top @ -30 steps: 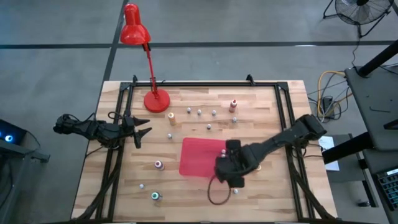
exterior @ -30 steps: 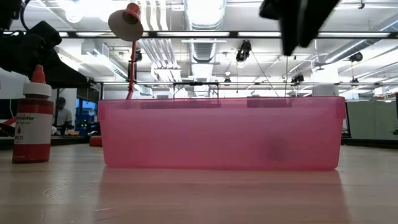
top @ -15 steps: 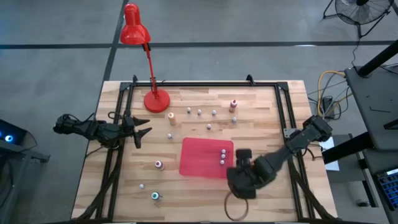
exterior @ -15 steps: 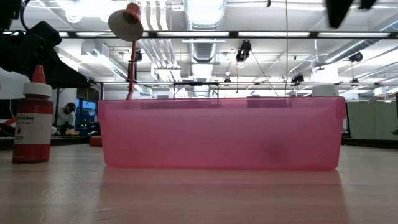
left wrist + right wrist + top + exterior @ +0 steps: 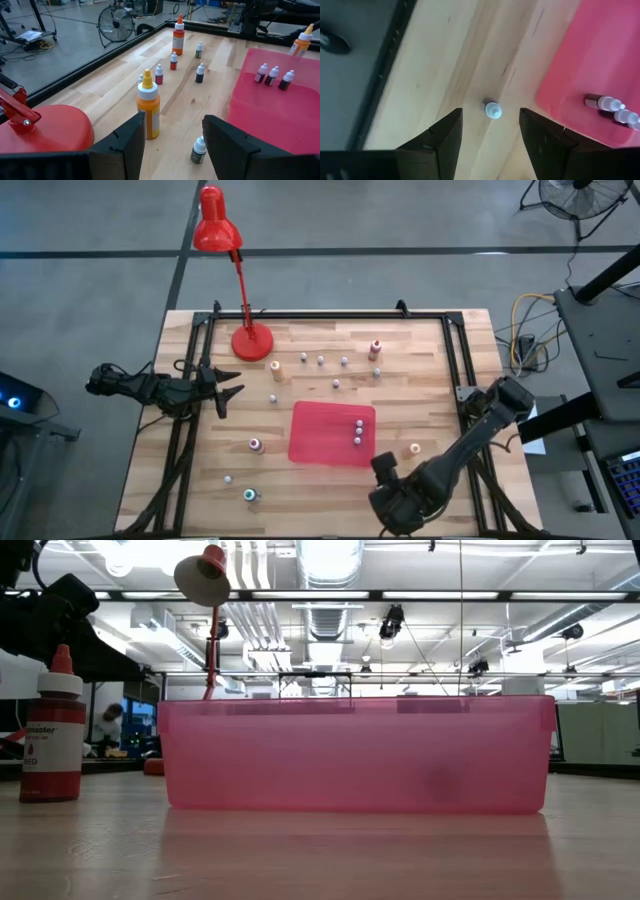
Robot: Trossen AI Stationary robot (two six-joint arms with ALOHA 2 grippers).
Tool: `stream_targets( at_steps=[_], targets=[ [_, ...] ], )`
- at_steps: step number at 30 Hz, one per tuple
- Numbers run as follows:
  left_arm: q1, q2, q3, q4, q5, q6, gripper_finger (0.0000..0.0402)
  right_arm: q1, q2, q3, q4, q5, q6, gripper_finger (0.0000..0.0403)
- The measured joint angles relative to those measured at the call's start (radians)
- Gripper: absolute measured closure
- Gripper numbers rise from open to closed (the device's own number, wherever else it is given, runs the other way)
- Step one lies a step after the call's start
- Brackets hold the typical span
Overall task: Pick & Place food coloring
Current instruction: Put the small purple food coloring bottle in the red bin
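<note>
High view: straight down over the whole table (image 5: pixel 420 380). Low view: level at tabletop height, close against the pink tray (image 5: pixel 350 755), facing the room. Left wrist view: low across the table toward the tray. Right wrist view: nearly straight down, close over the tray's edge. Shared by all four: the pink tray.

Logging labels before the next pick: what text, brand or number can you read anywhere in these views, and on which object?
"RED": small word low on the label of the red bottle in the low view.
The larger brand line above it on that label is too blurred to read for certain.
Orange bottle in the left wrist view: its label is turned away, unreadable.
Small bottles in the pink bin: labels too small to read.
No other text is visible.
</note>
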Motion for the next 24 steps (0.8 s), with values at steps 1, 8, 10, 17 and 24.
stream_targets(
  at_steps=[1, 8, 10, 17, 24],
  targets=[
    [0.000, 0.000, 0.000, 0.000, 0.000, 0.000, 0.0232, 0.000, 0.010, 0.000, 0.003, -0.003, -0.008, 0.0213],
    [0.000, 0.000, 0.000, 0.000, 0.000, 0.000, 0.0232, -0.004, 0.086, -0.009, 0.011, -0.048, -0.041, 0.0213],
    [0.000, 0.000, 0.000, 0.000, 0.000, 0.000, 0.0232, -0.004, 0.095, -0.014, 0.017, -0.051, -0.053, 0.0213],
    [0.000, 0.000, 0.000, 0.000, 0.000, 0.000, 0.0232, -0.019, 0.102, -0.034, 0.031, -0.039, -0.074, 0.0213],
    [0.000, 0.000, 0.000, 0.000, 0.000, 0.000, 0.0232, -0.035, 0.102, -0.080, 0.074, -0.044, -0.081, 0.0213]
  ],
)
